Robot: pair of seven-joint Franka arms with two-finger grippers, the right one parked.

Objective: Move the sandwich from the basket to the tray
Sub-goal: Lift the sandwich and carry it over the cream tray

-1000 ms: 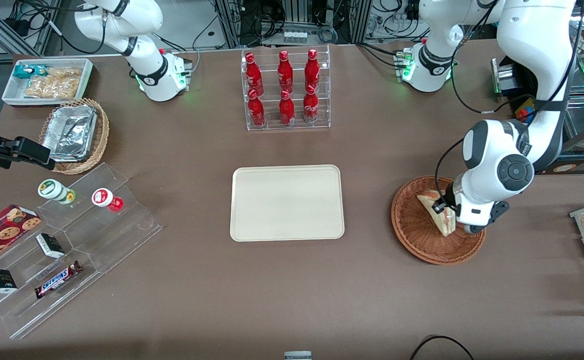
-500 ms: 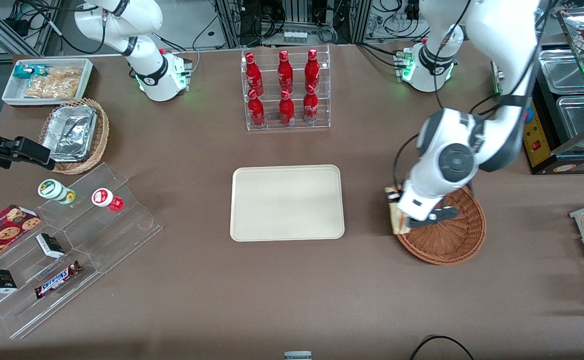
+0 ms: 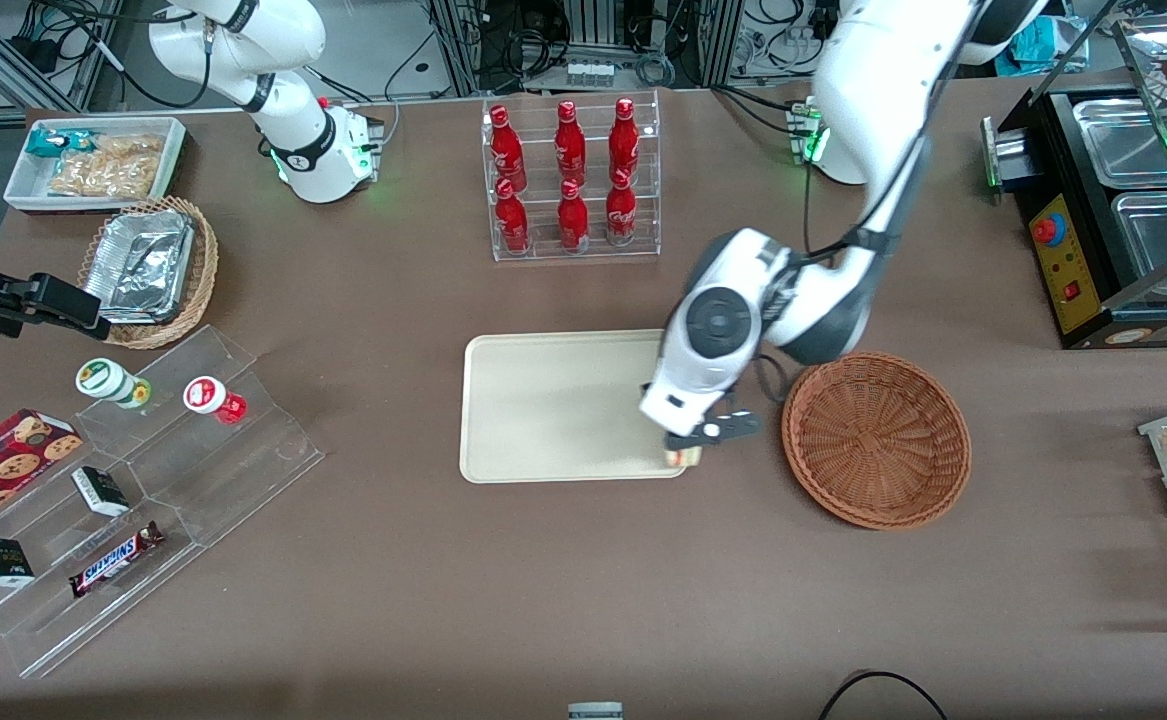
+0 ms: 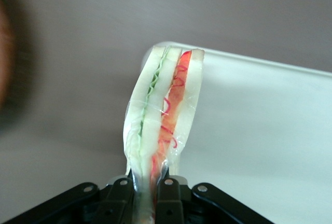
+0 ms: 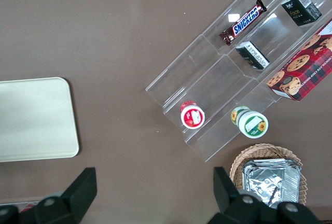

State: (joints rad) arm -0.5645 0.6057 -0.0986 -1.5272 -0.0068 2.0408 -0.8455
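My left gripper (image 3: 688,445) hangs over the corner of the cream tray (image 3: 553,400) that lies nearest the front camera and the basket. It is shut on the sandwich (image 4: 163,110), a pale wedge with green and red filling stripes, pinched at its narrow end between the black fingers (image 4: 168,198). From the front only a small bit of the sandwich (image 3: 684,458) peeks out under the hand. The reddish-brown wicker basket (image 3: 875,438) sits beside the tray toward the working arm's end, with nothing in it.
A clear rack of red bottles (image 3: 571,180) stands farther from the camera than the tray. A clear stepped shelf with snacks (image 3: 133,490), a tan basket with foil trays (image 3: 148,265) and a white bin (image 3: 93,160) lie toward the parked arm's end. A black machine (image 3: 1113,200) flanks the basket.
The left gripper lifted the sandwich out of the basket and carried it sideways to the tray's near corner. The basket now holds nothing.
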